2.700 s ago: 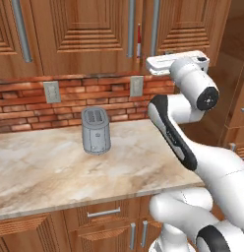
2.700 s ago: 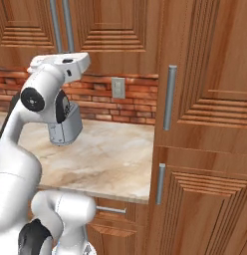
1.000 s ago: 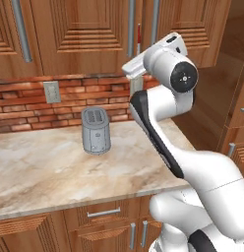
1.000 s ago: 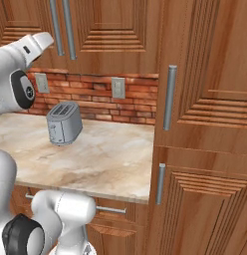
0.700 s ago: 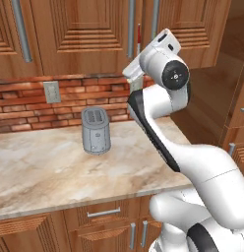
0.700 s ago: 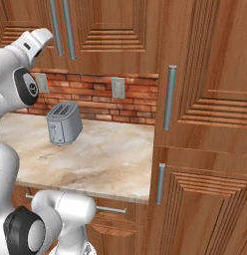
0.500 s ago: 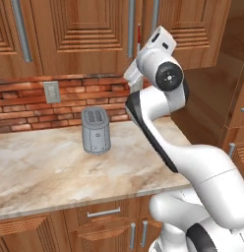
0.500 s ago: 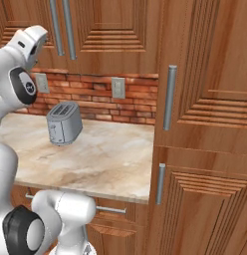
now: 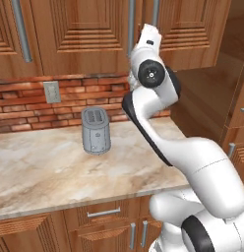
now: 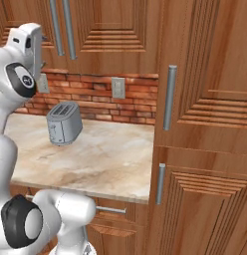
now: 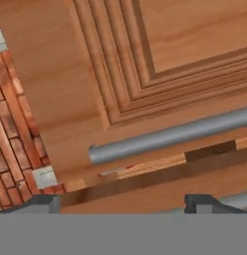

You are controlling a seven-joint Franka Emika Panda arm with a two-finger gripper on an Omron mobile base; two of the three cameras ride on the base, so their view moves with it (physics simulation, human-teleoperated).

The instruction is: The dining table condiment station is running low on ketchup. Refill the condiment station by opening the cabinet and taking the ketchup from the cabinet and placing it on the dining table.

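You've swung the gripper (image 11: 125,201) up from beside the toaster (image 9: 96,130) to the cabinet (image 9: 89,34) handle (image 11: 170,135), jaws wide and empty, doors shut, ketchup barely showing.

My own arm hides the lower end of the right cabinet (image 9: 94,34) handle in the left base view. Its doors run off the top edge. Through the door gap (image 11: 160,172), only a sliver of the cabinet's inside shows.

Base views flanking; hand view close on cabinet (image 11: 160,60)
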